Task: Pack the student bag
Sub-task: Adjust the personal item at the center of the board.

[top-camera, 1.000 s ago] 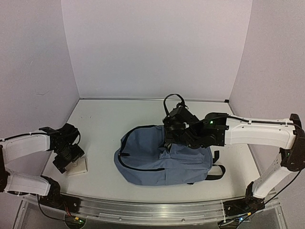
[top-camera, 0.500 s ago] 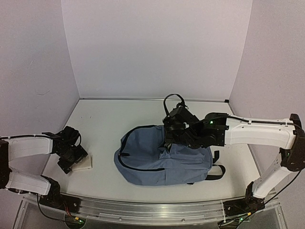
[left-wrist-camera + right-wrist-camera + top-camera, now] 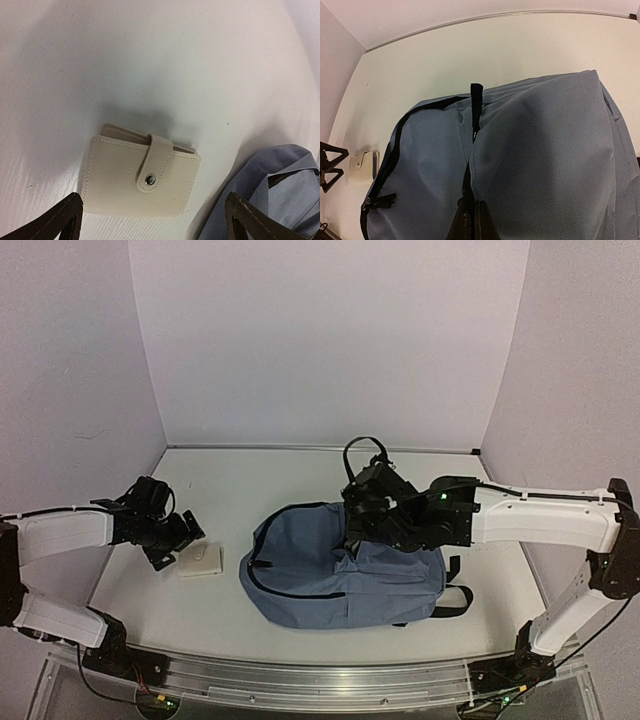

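The slate-blue student bag (image 3: 340,575) lies flat in the middle of the table, its black zipper partly undone. My right gripper (image 3: 358,525) is shut on the bag's zipper edge near its top; in the right wrist view the fingers (image 3: 472,222) pinch the black zipper seam of the bag (image 3: 545,150). A cream snap wallet (image 3: 200,560) lies left of the bag. My left gripper (image 3: 180,546) hovers over it, open. In the left wrist view the wallet (image 3: 140,175) sits between the spread fingertips (image 3: 65,220), untouched, with the bag's corner (image 3: 280,190) at the lower right.
The wallet (image 3: 365,165) and my left fingers (image 3: 330,165) show at the left edge of the right wrist view. Lilac walls close off the table's back and sides. A black cable loop (image 3: 365,450) stands up from my right gripper.
My left gripper has swung away from the near left edge, farther back and right. The wallet now lies closer to the bag. The right arm and bag have not moved.
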`<state>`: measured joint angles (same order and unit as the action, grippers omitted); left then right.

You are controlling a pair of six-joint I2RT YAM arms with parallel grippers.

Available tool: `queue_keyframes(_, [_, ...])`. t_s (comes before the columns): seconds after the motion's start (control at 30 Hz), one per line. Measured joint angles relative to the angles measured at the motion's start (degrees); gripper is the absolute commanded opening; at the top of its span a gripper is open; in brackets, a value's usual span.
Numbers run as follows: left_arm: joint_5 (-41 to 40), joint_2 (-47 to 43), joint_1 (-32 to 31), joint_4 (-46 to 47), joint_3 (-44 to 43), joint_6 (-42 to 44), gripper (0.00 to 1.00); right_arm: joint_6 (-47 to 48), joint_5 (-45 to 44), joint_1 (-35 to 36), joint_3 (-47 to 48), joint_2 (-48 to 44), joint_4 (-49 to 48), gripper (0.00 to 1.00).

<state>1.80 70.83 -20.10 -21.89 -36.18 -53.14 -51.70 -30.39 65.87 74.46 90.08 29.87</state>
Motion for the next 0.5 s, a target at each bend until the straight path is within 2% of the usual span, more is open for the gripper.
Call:
queue_keyframes(0.3, [3.50,-1.15,0.01,-2.14,-2.19,20.48,1.00,0.04,0.25,0.00,0.00,0.00,-0.04,0.00])
queue_keyframes(0.5, [9.07,7.97,0.68,-0.27,-7.27,29.81,1.00,0.04,0.71,0.00,0.00,0.00,-0.08,0.00])
